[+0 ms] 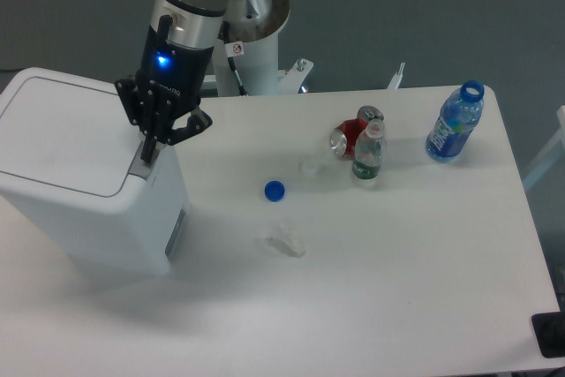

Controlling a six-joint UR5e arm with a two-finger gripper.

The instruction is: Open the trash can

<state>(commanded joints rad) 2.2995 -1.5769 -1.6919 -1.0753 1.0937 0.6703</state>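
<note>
The trash can (79, 174) is a large white boxy bin at the left of the table, its flat lid down. A grey push-button tab (143, 166) sits at the rim on its right side. My gripper (150, 149) points down at a slant over that tab, fingers together and shut on nothing. The fingertips touch or hover just above the tab; I cannot tell which.
A blue bottle cap (274, 190) and a crumpled clear wrapper (287, 241) lie mid-table. A red soda can (346, 138) lies on its side, and a small clear bottle (368, 154) and a blue bottle (455, 123) stand, to the right. The robot's base (256, 33) rises behind.
</note>
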